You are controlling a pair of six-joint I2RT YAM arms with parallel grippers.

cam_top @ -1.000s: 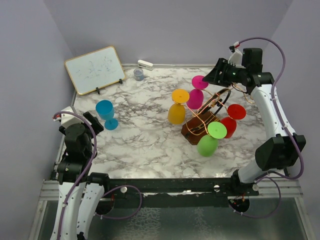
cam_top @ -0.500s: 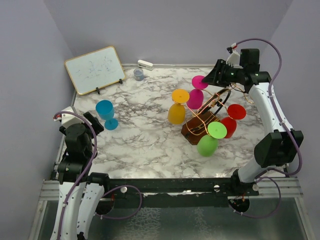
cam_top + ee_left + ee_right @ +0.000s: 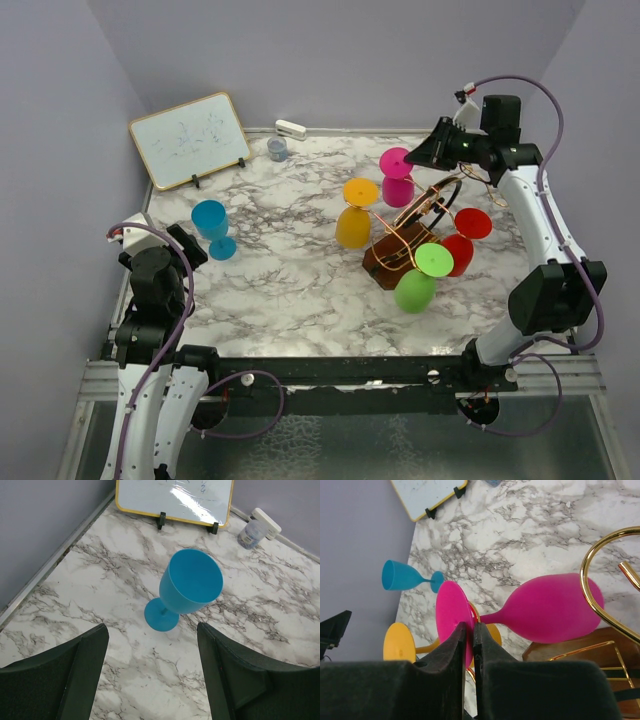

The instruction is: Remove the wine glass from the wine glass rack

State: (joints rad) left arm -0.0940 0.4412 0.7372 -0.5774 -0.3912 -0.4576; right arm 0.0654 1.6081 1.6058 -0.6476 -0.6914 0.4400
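Note:
The copper wire wine glass rack [image 3: 418,222] stands right of centre on its wooden base [image 3: 570,650]. A magenta wine glass [image 3: 397,190] hangs upside down on its far arm. My right gripper [image 3: 420,156] is shut on the rim of that glass's round foot [image 3: 451,610], with the thin disc pinched between the two fingers; the bowl [image 3: 550,607] lies beside a gold wire loop [image 3: 590,565]. Yellow [image 3: 353,225], red [image 3: 460,250] and green [image 3: 415,290] glasses hang from other arms. My left gripper [image 3: 151,640] is open, just short of a blue glass [image 3: 190,582] standing upright on the table.
A whiteboard [image 3: 190,140] leans at the back left. A small grey cup [image 3: 277,149] and a white eraser [image 3: 290,129] sit by the back wall. Walls close in on the left, back and right. The yellow glass's foot [image 3: 399,647] is just beside my right fingers.
My right gripper has closed onto the magenta glass's foot, and the glass has shifted slightly toward the back. The left arm has not moved.

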